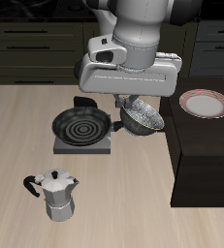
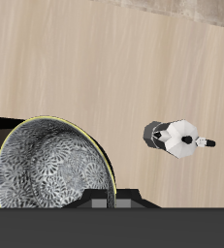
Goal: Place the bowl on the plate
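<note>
Scene: a pale wooden table with dark kitchen cabinets behind it, and a white and grey robot arm reaching down over the middle of the table.
Gripper (image 1: 133,100): it hangs below the arm's broad wrist block, just above the bowl. The fingers are mostly hidden by the wrist housing in the exterior view; they appear to pinch the bowl's rim, since the bowl hangs tilted beneath them.
Bowl (image 1: 142,119): small and round, dark grey outside, speckled white and grey inside. It is lifted off the table and tipped, beside the frying pan and near the edge of the dark block, apart from the plate.
Plate (image 1: 205,103): round and shallow, white centre with a reddish-pink rim band. It rests on top of a dark raised block (image 1: 206,155) at the side of the table.
Frying pan (image 1: 80,126): black with a spiral pattern, sitting on a dark grey square base.
Moka pot (image 1: 56,196): silver with a black handle, upright, nearer the table's front edge, well apart from the rest.
Writing: no brand, label or lettering can be read on anything.
Exterior view only: the plate, the frying pan and the cabinets.
Wrist view only: the bowl's (image 2: 53,170) inside up close, showing a flowery speckled pattern and a thin yellowish rim, with the moka pot (image 2: 178,139) seen from above on bare wood.
</note>
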Available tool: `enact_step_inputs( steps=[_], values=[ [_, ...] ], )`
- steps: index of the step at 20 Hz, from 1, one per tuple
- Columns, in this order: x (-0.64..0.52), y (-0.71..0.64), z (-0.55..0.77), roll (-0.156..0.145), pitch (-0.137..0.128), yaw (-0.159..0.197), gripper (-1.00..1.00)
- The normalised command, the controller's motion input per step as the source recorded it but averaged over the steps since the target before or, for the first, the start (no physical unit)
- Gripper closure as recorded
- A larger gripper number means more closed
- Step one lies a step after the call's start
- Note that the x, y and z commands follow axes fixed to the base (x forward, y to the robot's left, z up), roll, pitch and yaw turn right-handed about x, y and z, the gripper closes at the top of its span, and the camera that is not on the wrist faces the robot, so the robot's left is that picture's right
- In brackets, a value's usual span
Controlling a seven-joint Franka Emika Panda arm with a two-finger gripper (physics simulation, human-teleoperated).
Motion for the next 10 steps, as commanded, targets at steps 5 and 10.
enact_step_inputs(
  steps=[5, 10],
  values=[
    [-0.16, -0.08, 0.25, -0.009, -0.027, 0.010, 1.00],
    [-0.11, -0.09, 0.20, -0.016, -0.026, -0.004, 1.00]
  ],
)
